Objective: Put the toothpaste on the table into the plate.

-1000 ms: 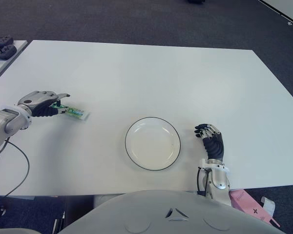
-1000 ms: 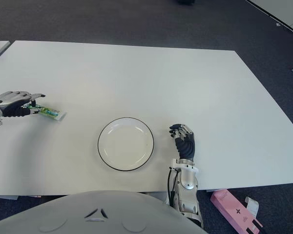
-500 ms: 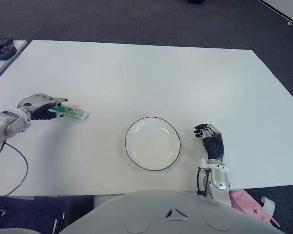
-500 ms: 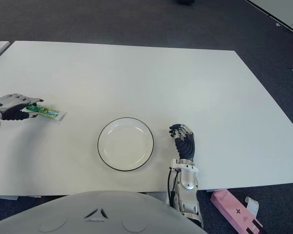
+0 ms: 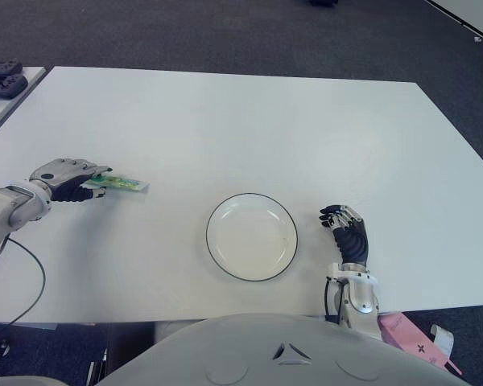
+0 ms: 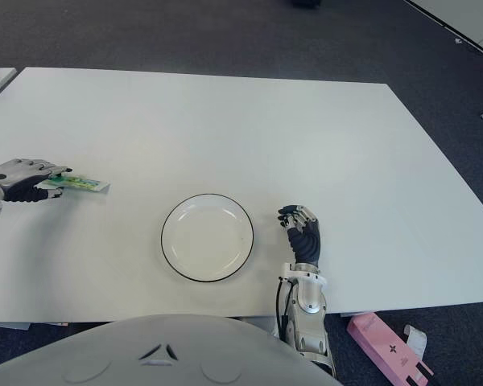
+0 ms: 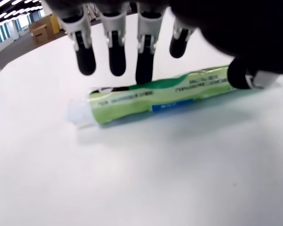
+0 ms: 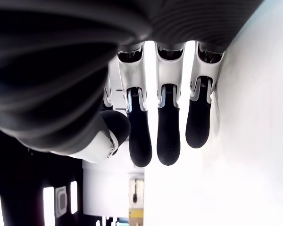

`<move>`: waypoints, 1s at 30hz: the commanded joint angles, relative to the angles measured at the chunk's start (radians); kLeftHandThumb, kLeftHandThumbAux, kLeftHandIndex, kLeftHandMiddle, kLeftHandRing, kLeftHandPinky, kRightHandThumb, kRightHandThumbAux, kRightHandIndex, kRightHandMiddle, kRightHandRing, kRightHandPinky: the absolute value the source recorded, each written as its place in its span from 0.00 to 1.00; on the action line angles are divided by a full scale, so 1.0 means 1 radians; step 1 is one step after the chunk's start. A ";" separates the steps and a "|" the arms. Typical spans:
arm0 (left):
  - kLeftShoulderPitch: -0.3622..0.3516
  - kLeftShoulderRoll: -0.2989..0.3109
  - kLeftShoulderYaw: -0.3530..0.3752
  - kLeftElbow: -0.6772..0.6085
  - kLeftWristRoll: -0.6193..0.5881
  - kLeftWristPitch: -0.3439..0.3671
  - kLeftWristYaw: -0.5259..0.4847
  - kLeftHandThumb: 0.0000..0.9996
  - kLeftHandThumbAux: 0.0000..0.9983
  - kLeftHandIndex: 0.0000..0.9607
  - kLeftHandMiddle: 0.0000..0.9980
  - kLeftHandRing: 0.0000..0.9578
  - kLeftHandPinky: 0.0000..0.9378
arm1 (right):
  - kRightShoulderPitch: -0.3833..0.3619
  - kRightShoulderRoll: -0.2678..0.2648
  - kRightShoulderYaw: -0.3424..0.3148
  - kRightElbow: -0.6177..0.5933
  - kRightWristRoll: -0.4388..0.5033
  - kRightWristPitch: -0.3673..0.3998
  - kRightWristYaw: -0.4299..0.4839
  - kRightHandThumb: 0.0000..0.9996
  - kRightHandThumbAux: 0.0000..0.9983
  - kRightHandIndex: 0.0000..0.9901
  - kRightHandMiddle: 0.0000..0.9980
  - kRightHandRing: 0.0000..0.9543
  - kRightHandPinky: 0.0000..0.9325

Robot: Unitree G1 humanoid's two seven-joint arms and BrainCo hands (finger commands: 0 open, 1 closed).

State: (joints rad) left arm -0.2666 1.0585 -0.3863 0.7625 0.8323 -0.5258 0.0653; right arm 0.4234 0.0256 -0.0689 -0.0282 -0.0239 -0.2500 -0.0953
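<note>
Bare table (image 5: 225, 129) between toothpaste (image 5: 122, 184) and plate (image 5: 252, 236), nothing between

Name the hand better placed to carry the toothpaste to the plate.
Left hand: its fingers and thumb are around the green toothpaste tube. The right hand shows right of the white black-rimmed plate, holding nothing.

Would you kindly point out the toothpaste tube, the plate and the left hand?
toothpaste tube (image 7: 165, 96), left wrist view, green body.
plate (image 5: 212, 219), left eye view, dark rim.
left hand (image 5: 64, 177), left eye view, knuckles.
</note>
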 commanded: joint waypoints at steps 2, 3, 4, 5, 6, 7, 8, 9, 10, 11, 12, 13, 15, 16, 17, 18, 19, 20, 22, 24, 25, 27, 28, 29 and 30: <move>-0.022 -0.036 -0.053 0.053 0.040 -0.023 0.012 0.53 0.12 0.00 0.20 0.17 0.18 | 0.007 0.003 -0.006 0.006 0.011 -0.001 0.006 0.71 0.73 0.43 0.49 0.50 0.51; -0.028 -0.043 -0.063 0.068 0.048 -0.025 0.024 0.53 0.12 0.00 0.19 0.17 0.18 | 0.008 0.004 -0.007 0.004 0.014 0.004 0.006 0.71 0.73 0.43 0.49 0.50 0.51; -0.033 -0.048 -0.070 0.079 0.053 -0.027 0.034 0.53 0.12 0.00 0.19 0.17 0.19 | 0.010 0.005 -0.007 0.002 0.016 0.006 0.007 0.71 0.73 0.43 0.49 0.50 0.51; -0.037 -0.050 -0.080 0.086 0.062 -0.031 0.041 0.53 0.12 0.00 0.19 0.16 0.19 | 0.011 0.007 -0.009 0.000 0.021 0.011 0.007 0.71 0.73 0.43 0.49 0.50 0.51; -0.042 -0.051 -0.087 0.090 0.067 -0.035 0.047 0.53 0.13 0.00 0.19 0.16 0.18 | 0.012 0.008 -0.009 -0.001 0.025 0.014 0.008 0.71 0.73 0.43 0.49 0.50 0.50; -0.045 -0.050 -0.096 0.091 0.075 -0.040 0.050 0.53 0.14 0.00 0.19 0.16 0.18 | 0.015 0.009 -0.009 -0.004 0.028 0.016 0.007 0.71 0.73 0.43 0.49 0.50 0.50; -0.049 -0.050 -0.103 0.092 0.080 -0.043 0.054 0.53 0.14 0.00 0.18 0.15 0.17 | 0.016 0.010 -0.009 -0.007 0.030 0.018 0.007 0.71 0.73 0.43 0.49 0.50 0.50; -0.052 -0.049 -0.110 0.093 0.086 -0.046 0.058 0.53 0.15 0.00 0.18 0.15 0.16 | 0.018 0.011 -0.008 -0.009 0.030 0.018 0.005 0.71 0.73 0.43 0.49 0.50 0.50; -0.054 -0.048 -0.115 0.094 0.090 -0.048 0.062 0.52 0.15 0.00 0.17 0.15 0.16 | 0.020 0.011 -0.007 -0.011 0.029 0.018 0.004 0.71 0.73 0.43 0.49 0.50 0.50; -0.055 -0.048 -0.121 0.094 0.097 -0.049 0.068 0.52 0.15 0.00 0.17 0.14 0.15 | 0.021 0.011 -0.007 -0.011 0.025 0.016 0.002 0.71 0.73 0.43 0.49 0.50 0.50; -0.057 -0.048 -0.126 0.095 0.102 -0.050 0.073 0.52 0.15 0.00 0.17 0.14 0.15 | 0.022 0.011 -0.006 -0.011 0.023 0.014 0.000 0.71 0.73 0.43 0.49 0.50 0.50; -0.057 -0.050 -0.132 0.094 0.106 -0.049 0.077 0.52 0.15 0.00 0.16 0.14 0.15 | 0.024 0.011 -0.005 -0.013 0.020 0.013 -0.001 0.71 0.73 0.43 0.49 0.50 0.50; -0.060 -0.057 -0.143 0.095 0.113 -0.045 0.082 0.52 0.15 0.00 0.15 0.13 0.14 | 0.027 0.011 -0.003 -0.017 0.017 0.014 -0.003 0.71 0.73 0.43 0.49 0.50 0.49; -0.061 -0.061 -0.147 0.095 0.115 -0.043 0.083 0.51 0.15 0.00 0.15 0.12 0.13 | 0.029 0.011 -0.003 -0.020 0.016 0.015 -0.003 0.71 0.73 0.43 0.49 0.50 0.49; -0.065 -0.069 -0.153 0.099 0.120 -0.039 0.084 0.51 0.15 0.00 0.14 0.11 0.13 | 0.031 0.010 -0.002 -0.021 0.014 0.015 -0.004 0.71 0.73 0.43 0.48 0.50 0.48; -0.067 -0.074 -0.158 0.102 0.124 -0.037 0.085 0.51 0.15 0.00 0.13 0.11 0.13 | 0.032 0.010 -0.002 -0.022 0.013 0.016 -0.004 0.71 0.73 0.43 0.48 0.50 0.48; -0.071 -0.080 -0.162 0.107 0.127 -0.033 0.086 0.51 0.15 0.00 0.13 0.10 0.13 | 0.032 0.010 -0.002 -0.022 0.012 0.016 -0.004 0.71 0.73 0.43 0.48 0.50 0.48; -0.083 -0.100 -0.176 0.132 0.139 -0.022 0.097 0.51 0.15 0.00 0.13 0.10 0.13 | 0.034 0.010 -0.002 -0.023 0.011 0.015 -0.005 0.71 0.73 0.43 0.48 0.49 0.48; -0.100 -0.123 -0.195 0.167 0.152 -0.010 0.113 0.52 0.15 0.00 0.13 0.11 0.15 | 0.036 0.010 -0.002 -0.024 0.009 0.013 -0.006 0.71 0.73 0.43 0.48 0.49 0.49; -0.112 -0.140 -0.211 0.196 0.163 -0.003 0.135 0.52 0.15 0.00 0.13 0.11 0.16 | 0.039 0.009 -0.002 -0.025 0.009 0.012 -0.006 0.71 0.73 0.43 0.48 0.49 0.49; -0.115 -0.143 -0.218 0.202 0.168 -0.003 0.147 0.52 0.15 0.00 0.13 0.11 0.16 | 0.040 0.008 -0.002 -0.024 0.010 0.011 -0.004 0.71 0.73 0.43 0.48 0.49 0.49; -0.125 -0.161 -0.237 0.230 0.179 0.006 0.176 0.52 0.13 0.00 0.13 0.13 0.18 | 0.040 0.007 -0.003 -0.020 0.011 0.006 -0.002 0.71 0.73 0.43 0.48 0.49 0.49; -0.131 -0.173 -0.249 0.249 0.186 0.011 0.192 0.52 0.13 0.00 0.14 0.13 0.18 | 0.040 0.006 -0.004 -0.019 0.012 0.004 -0.001 0.71 0.73 0.43 0.48 0.49 0.49; -0.137 -0.182 -0.258 0.264 0.190 0.014 0.204 0.52 0.13 0.00 0.14 0.14 0.19 | 0.041 0.006 -0.004 -0.018 0.013 0.003 -0.001 0.71 0.73 0.43 0.48 0.49 0.49; -0.142 -0.188 -0.266 0.277 0.196 0.013 0.217 0.52 0.13 0.00 0.14 0.14 0.19 | 0.042 0.006 -0.005 -0.020 0.015 0.004 -0.001 0.71 0.73 0.43 0.48 0.49 0.49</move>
State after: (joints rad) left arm -0.4268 0.9428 -0.5897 0.9870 0.9798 -0.5011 0.2720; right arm 0.4598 0.0286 -0.0693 -0.0520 -0.0101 -0.2514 -0.0964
